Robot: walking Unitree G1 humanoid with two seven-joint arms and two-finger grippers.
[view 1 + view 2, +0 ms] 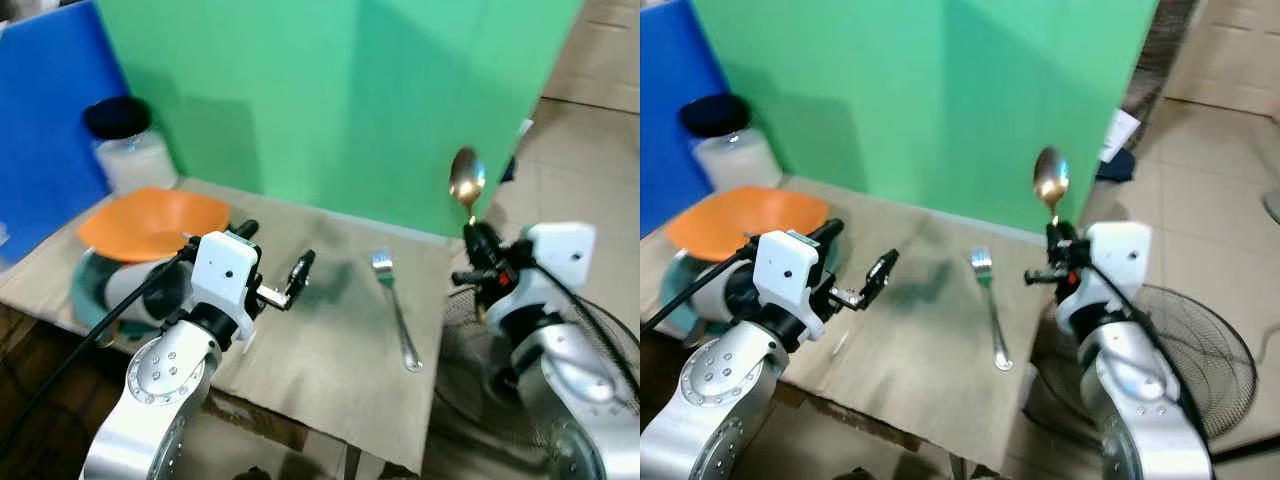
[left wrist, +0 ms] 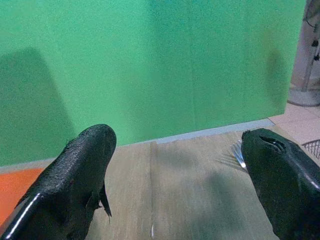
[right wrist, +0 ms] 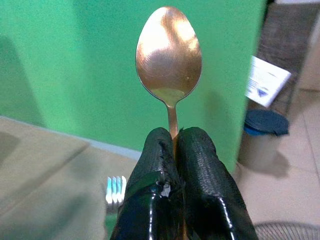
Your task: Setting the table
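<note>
Right wrist view: my right gripper (image 3: 172, 150) pinches the spoon (image 3: 169, 52) by its thin handle, centre frame; light, stiff, slippery metal. My left gripper (image 1: 272, 262) gapes empty.

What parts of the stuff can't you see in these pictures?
- Spoon handle: hidden between the right gripper fingers in the right wrist view.
- Fork: mostly hidden behind a left gripper finger in the left wrist view.
- Teal bowl under the orange plate: covered by the plate and left arm in the eye views.
</note>
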